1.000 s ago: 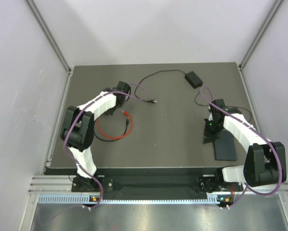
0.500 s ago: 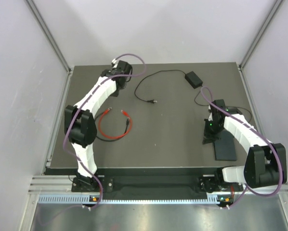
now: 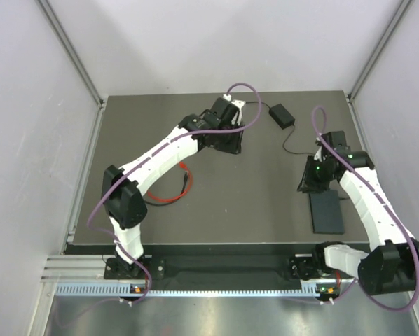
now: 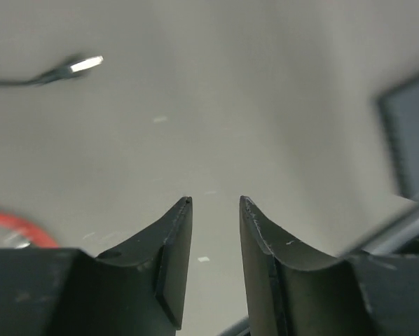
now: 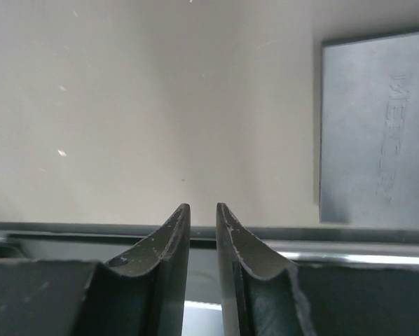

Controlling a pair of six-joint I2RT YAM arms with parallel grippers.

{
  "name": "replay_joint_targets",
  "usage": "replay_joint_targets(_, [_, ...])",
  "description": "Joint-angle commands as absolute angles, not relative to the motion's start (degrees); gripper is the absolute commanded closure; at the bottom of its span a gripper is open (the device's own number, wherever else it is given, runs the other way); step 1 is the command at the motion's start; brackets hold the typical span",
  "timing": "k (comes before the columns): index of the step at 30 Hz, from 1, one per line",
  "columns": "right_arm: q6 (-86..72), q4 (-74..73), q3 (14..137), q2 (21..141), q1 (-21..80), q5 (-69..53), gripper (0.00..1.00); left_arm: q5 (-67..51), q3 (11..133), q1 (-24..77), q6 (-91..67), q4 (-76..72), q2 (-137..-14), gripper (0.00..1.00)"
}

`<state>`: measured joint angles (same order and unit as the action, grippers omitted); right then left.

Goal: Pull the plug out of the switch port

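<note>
The flat black box (image 3: 326, 212) lies at the right of the table; it also shows in the right wrist view (image 5: 374, 126), top right, with raised lettering. I see no socket in its edge, but a cord is plugged into it on the right. A loose black plug with a metal tip (image 4: 83, 64) lies on the table ahead of my left gripper (image 4: 215, 201), which is open and empty. In the top view the left gripper (image 3: 230, 143) hangs over the middle back of the table and hides that plug. My right gripper (image 3: 309, 183) sits just left of the box's far end; its jaws (image 5: 202, 206) stand narrowly apart and empty.
A small black power brick (image 3: 281, 114) with thin cords lies at the back. A red cable loop (image 3: 171, 192) lies at the left, and shows in the left wrist view (image 4: 13, 227). A dark box edge (image 4: 409, 140) shows at the right there. The table's front rail (image 5: 335, 248) is near.
My left arm swung from the back left corner to the middle back, over the loose plug. My right gripper moved back and up from the box's far left end.
</note>
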<state>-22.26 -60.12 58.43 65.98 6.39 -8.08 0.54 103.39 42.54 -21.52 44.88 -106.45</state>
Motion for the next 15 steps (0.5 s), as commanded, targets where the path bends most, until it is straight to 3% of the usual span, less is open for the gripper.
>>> replay_joint_targets(1, [-26.1,-65.1,63.2,65.8,1.0,-9.5,0.78,-14.6,104.5,43.2,-23.6,36.0,-107.8,0.62])
replay_joint_targets(6, [-28.7,-69.8,66.3,68.1,-12.7,-12.9,0.80,-26.4,104.4,45.2,-24.9,30.1,-111.3,0.60])
replay_joint_targets(9, [-31.1,-72.0,67.0,68.3,-23.2,-13.3,0.83,-31.4,102.6,47.3,-26.7,24.4,-113.4,0.45])
replay_joint_targets(15, [-35.0,-72.5,68.9,70.8,-34.4,-14.0,0.87,-33.4,100.2,55.1,-27.9,10.3,-117.1,0.50])
